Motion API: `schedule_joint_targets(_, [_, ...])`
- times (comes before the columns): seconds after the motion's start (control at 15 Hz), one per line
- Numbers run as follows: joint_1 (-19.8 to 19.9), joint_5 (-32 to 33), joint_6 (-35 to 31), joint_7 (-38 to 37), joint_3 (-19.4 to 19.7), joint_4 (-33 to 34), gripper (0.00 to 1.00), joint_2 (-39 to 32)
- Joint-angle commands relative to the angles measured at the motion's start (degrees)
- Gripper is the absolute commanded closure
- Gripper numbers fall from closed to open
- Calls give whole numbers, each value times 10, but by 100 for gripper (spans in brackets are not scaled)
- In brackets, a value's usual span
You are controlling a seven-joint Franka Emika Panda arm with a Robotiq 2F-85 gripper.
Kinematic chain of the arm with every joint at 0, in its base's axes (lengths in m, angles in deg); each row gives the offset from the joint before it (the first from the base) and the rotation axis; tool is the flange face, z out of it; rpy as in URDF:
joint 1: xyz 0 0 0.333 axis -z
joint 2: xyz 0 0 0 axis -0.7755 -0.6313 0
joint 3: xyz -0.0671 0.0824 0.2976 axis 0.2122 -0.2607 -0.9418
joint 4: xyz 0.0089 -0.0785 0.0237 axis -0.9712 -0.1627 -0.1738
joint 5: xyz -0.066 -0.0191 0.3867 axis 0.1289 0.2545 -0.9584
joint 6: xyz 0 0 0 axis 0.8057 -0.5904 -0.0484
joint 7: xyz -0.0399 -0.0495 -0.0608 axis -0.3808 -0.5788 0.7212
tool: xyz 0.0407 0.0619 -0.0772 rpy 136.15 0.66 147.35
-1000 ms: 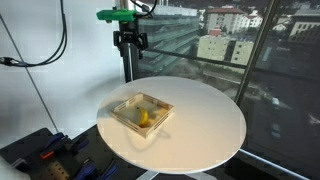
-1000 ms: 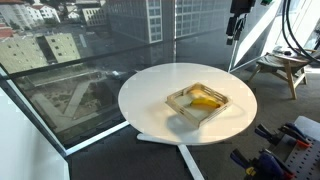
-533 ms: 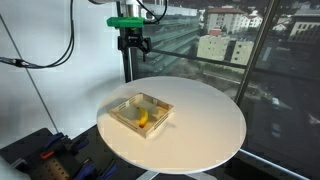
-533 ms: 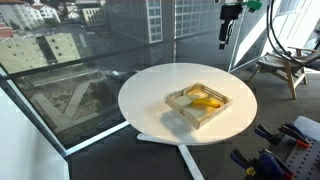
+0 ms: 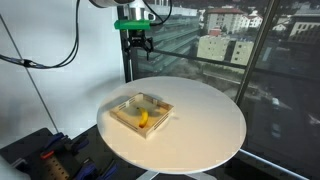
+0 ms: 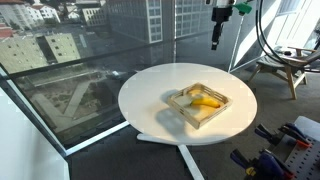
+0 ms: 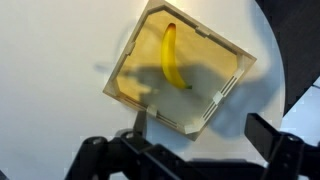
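Note:
A yellow banana [image 7: 173, 58] lies in a square wooden tray [image 7: 225, 87] on a round white table [image 5: 200, 125]. The tray with the banana shows in both exterior views [image 5: 127, 122] [image 6: 222, 107]. My gripper [image 5: 137, 42] hangs high above the far side of the table, well clear of the tray; it also shows in an exterior view [image 6: 217, 38]. In the wrist view its two dark fingers [image 7: 205, 135] stand wide apart with nothing between them, looking down on the tray.
Tall windows surround the table [image 6: 150, 85]. A wooden chair [image 6: 280, 66] stands beyond it. Clamps lie on a stand. Cables [image 5: 70, 40] hang from the arm.
The gripper has moved sideways above the table, toward its middle, staying high and open. The tray and banana have not moved.

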Motion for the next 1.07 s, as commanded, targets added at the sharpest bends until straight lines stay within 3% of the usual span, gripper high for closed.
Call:
schedule_joint_targets(0.0, [8, -11, -6, 33, -3, 37, 0, -31])
schedule_joint_targets(1.0, [43, -47, -78, 45, -5, 52, 0, -121])
